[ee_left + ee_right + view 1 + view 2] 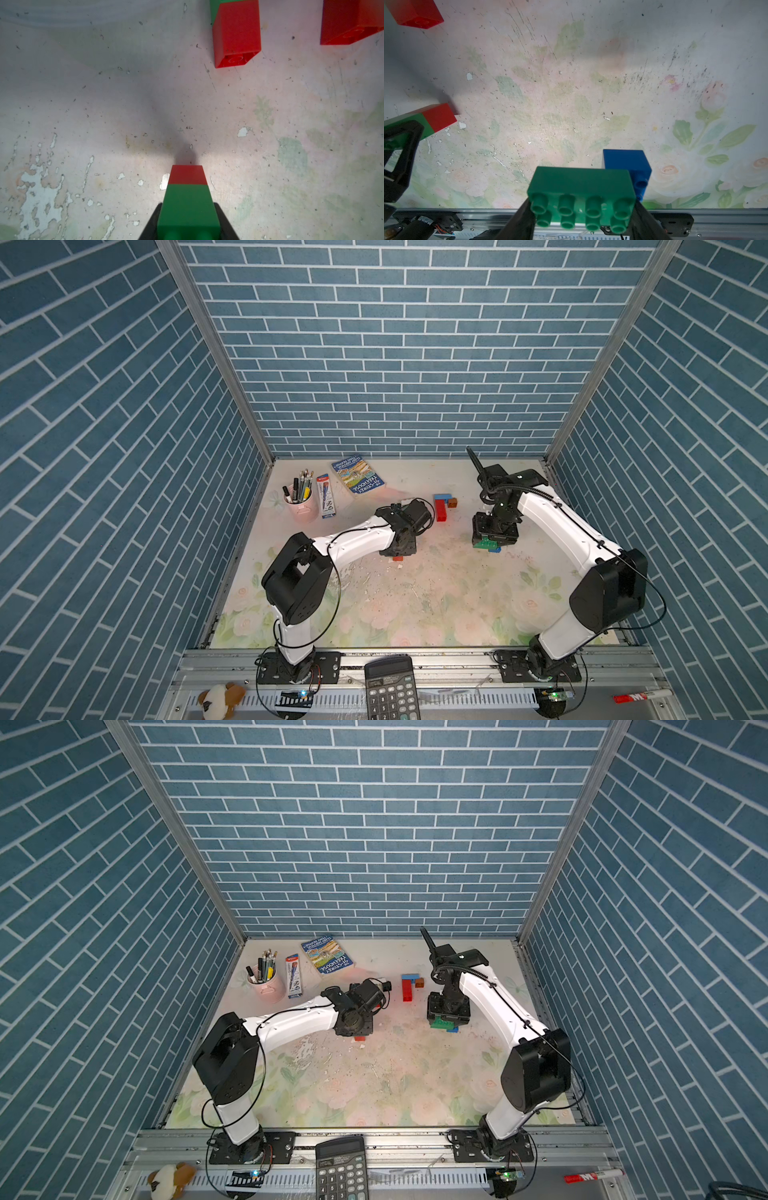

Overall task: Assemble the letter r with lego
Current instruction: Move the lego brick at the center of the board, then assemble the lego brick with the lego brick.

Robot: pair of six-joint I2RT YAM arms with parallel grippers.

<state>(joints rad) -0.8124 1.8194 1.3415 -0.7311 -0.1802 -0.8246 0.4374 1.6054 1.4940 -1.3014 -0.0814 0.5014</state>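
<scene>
Left claw (188, 226) clamps a green-and-red stack (188, 187), long axis pointing forward; right claw (582, 218) grips a green oblong brick (581, 182); the red-blue-brown cluster (440, 509) lies between them, farther back.

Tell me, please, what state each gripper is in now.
Left gripper: closed on a green brick with a red brick stuck to it.
Right gripper: closed on a long green brick joined to a blue brick.

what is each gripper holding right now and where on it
Left gripper holds a red-green stack by its green end. Right gripper holds a long green brick by its short ends, a blue brick against it.
</scene>
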